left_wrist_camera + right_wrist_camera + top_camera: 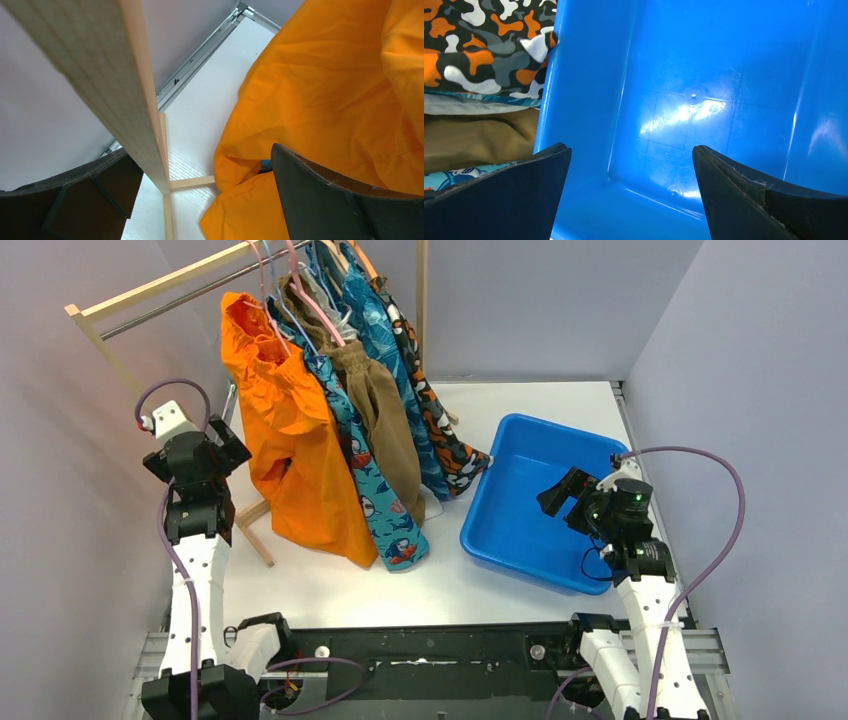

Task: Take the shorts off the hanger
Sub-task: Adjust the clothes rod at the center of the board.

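Several shorts hang on hangers from a wooden rack (150,288): plain orange (295,440), teal shark-print (375,485), brown (385,415), blue patterned (375,310) and camouflage (440,430). My left gripper (228,448) is open just left of the orange shorts (325,90), beside the rack's wooden post (110,85); nothing is between its fingers (320,200). My right gripper (562,495) is open and empty above the blue tub (520,530). In the right wrist view the camouflage shorts (484,45) and brown shorts (479,140) lie left of the tub wall (574,90).
The rack's wooden foot (257,530) lies on the white table under the orange shorts. Grey walls enclose the table on the left, back and right. The blue tub stands at the right, its near corner close to the table's front edge.
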